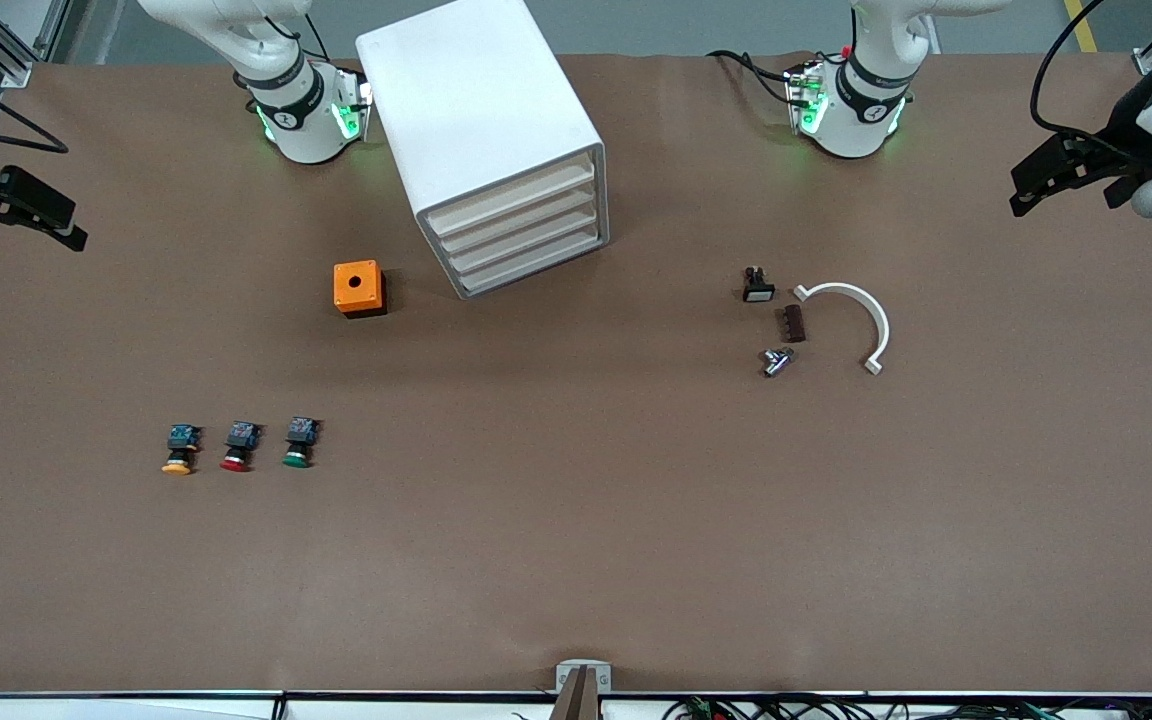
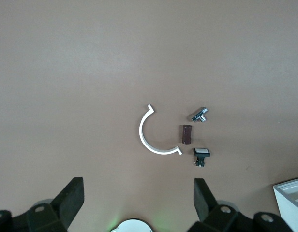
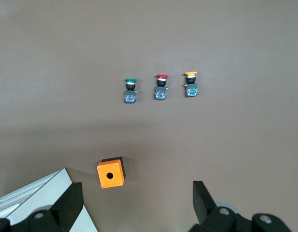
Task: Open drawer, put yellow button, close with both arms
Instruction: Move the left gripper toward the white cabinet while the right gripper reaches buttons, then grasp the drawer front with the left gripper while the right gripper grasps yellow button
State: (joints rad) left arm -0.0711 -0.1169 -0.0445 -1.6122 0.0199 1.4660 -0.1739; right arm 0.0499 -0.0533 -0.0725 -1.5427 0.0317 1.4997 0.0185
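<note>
Your front view shows the drawer [image 1: 508, 198] closed, topmost in the white cabinet [image 1: 476, 110]. The yellow button [image 1: 179, 449] lies on the desk [image 1: 576, 520], nearer the camera, beside the red button [image 1: 239, 446]. The front and wrist views show the fingers: left gripper [image 2: 137, 200] and right gripper [image 3: 137, 200] both spread wide, holding nothing, each over its own desk end.

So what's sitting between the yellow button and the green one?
The red button sits between the yellow button and the green button, in one row; front and right wrist views show it.
</note>
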